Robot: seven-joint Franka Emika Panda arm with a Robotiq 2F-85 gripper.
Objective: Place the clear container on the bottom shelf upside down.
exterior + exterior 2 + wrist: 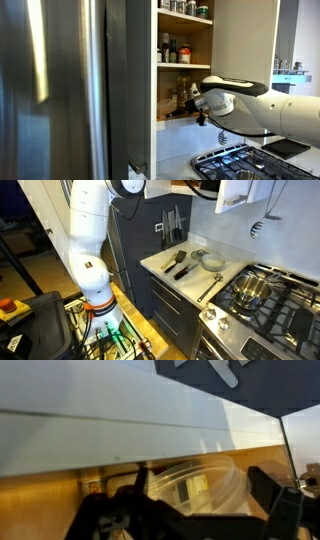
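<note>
The clear container point(190, 490) is a round, see-through tub lying tilted on the wooden bottom shelf point(183, 116) of the open cabinet. In the wrist view it sits between the two dark fingers of my gripper point(204, 476). The fingers are spread wide, and a gap shows between the right finger and the container's rim. In an exterior view my gripper point(200, 101) reaches into the cabinet at bottom-shelf height, and the container can be made out faintly there. The gripper is partly in view at the top edge of the exterior view of the robot base.
Bottles point(170, 50) and jars point(188, 8) stand on the shelves above. A steel fridge point(60, 90) stands beside the cabinet. Below are a gas stove point(240, 162) with a pot point(252, 286), and a counter with utensils point(180, 262) and a bowl point(212, 262).
</note>
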